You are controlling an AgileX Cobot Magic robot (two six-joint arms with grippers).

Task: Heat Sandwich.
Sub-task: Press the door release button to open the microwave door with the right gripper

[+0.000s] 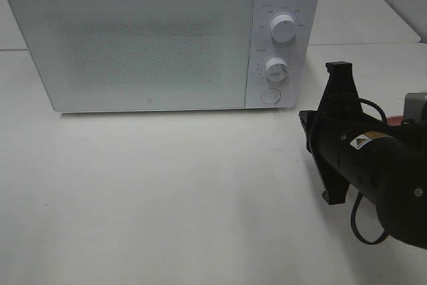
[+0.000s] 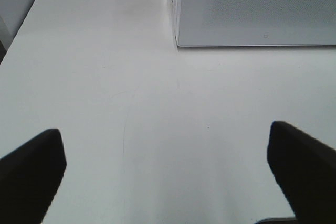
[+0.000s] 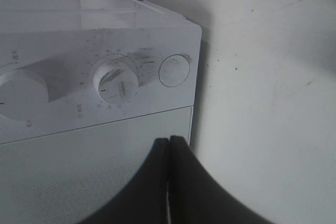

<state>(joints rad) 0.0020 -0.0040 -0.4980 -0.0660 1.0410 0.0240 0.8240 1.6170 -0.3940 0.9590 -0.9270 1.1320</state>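
The sandwich is out of view in every frame. The white microwave [image 1: 133, 38] stands at the back of the table with its door closed. My right gripper [image 1: 305, 128] is turned on its side just in front of the microwave's lower right corner. In the right wrist view its two black fingers [image 3: 157, 182] are pressed together with nothing between them, so the right gripper [image 3: 169, 139] is shut, its tips near the door's edge below the round button [image 3: 174, 70]. My left gripper [image 2: 167, 174] is open over bare table, its fingers [image 2: 31, 174] wide apart.
The microwave's panel carries two knobs [image 1: 285, 28] [image 1: 275, 69] and a round button [image 1: 270, 95]. A sliver of something pink-red [image 1: 395, 119] shows behind the right arm. The white table [image 1: 167, 198] stretches in front of the microwave; its left edge [image 2: 16, 40] shows in the left wrist view.
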